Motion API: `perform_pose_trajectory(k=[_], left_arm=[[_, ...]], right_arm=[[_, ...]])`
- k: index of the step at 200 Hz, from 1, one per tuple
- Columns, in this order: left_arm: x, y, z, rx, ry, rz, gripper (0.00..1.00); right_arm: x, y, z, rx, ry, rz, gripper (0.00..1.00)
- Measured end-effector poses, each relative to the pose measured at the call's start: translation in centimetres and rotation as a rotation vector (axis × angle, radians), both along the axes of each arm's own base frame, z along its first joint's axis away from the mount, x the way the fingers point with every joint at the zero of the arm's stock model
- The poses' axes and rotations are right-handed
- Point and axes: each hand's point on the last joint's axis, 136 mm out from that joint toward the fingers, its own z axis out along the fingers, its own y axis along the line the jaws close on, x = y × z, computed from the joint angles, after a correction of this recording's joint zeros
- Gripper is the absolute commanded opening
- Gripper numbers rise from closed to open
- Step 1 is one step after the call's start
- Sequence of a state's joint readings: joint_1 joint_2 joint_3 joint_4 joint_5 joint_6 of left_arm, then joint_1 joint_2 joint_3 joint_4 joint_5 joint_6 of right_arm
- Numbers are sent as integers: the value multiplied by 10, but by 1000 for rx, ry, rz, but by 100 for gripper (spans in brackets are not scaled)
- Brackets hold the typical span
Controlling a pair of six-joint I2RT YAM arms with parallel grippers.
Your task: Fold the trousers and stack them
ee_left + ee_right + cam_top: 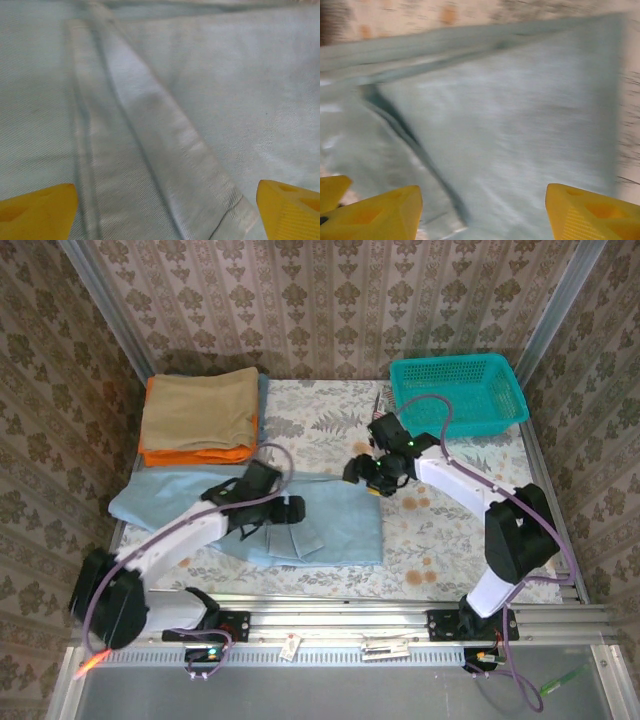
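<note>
Apparently the trousers [300, 515] lie flat on the table [440, 540] and are already doubled into a broad rectangle, so that the next fold can be made cleanly. I judge the task to be in the middle of folding, with the stacking not yet done.

The left pincer [288, 512] hangs directly above the middle of the pale blue cloth. Its jaws stand wide apart and hold nothing. In the left wrist view the 2 yellow fingers [37, 210] frame the left pincer [165, 220], and between them, just under it, a narrow doubled strip of the trousers [165, 150] runs away diagonally. The hemmed end of this strip lies close to the finger on the right of that view. I think the pincer is placed here because this loose strip must be taken or flattened before the cloth is folded again.

The right pincer [360, 472] hovers at the far right edge of the trousers, near their corner. It is also open and empty. In its own view, which is blurred, the right pincer [482, 212] looks down on the trousers [510, 125], with a dark crease running under its left finger and bare table beyond the cloth edge.

Well beyond the left pincer, at the far left corner, a tan folded garment [200, 405] rests on an orange folded garment [190, 454]. Probably this pile is where the trousers must go. A teal basket [460, 390] stands behind the right pincer.
</note>
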State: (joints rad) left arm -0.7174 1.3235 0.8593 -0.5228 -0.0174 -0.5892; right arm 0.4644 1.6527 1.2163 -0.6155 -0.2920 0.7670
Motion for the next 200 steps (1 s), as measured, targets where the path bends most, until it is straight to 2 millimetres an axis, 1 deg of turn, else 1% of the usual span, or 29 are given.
perform_pose_trajectory(k=[10, 21, 38, 54, 69, 82, 89, 100, 115, 153, 180, 200], left_arm=[[2, -17, -4, 83, -5, -54, 96], [5, -37, -5, 161, -30, -105, 97], [3, -65, -9, 281, -67, -181, 99], [-3, -80, -19, 388, -84, -237, 100], [-9, -83, -33, 497, -86, -272, 100], [-13, -77, -44, 591, -79, -290, 99], [-14, -69, -50, 646, -73, -291, 99], [-16, -60, -53, 698, -66, -284, 98], [-15, -52, -49, 727, -79, -267, 97], [-25, -10, -42, 823, -79, -205, 92], [-30, 13, -31, 819, -93, -145, 90], [-30, 35, -26, 817, -91, -81, 89]], right_arm=[[-5, -15, -12, -29, 20, -11, 71], [-10, -28, -21, -54, 35, -19, 73], [-15, -46, -28, -75, 44, -34, 75], [-19, -58, -31, -86, 41, -44, 76], [-22, -66, -30, -91, 34, -46, 76], [-23, -71, -29, -91, 26, -49, 76], [-23, -73, -29, -92, 22, -50, 76], [-24, -76, -28, -93, 16, -49, 76], [-25, -80, -28, -94, 11, -54, 76], [-25, -86, -26, -93, 2, -62, 76], [-23, -85, -25, -87, -9, -59, 76], [-25, -85, -25, -81, -9, -57, 75]])
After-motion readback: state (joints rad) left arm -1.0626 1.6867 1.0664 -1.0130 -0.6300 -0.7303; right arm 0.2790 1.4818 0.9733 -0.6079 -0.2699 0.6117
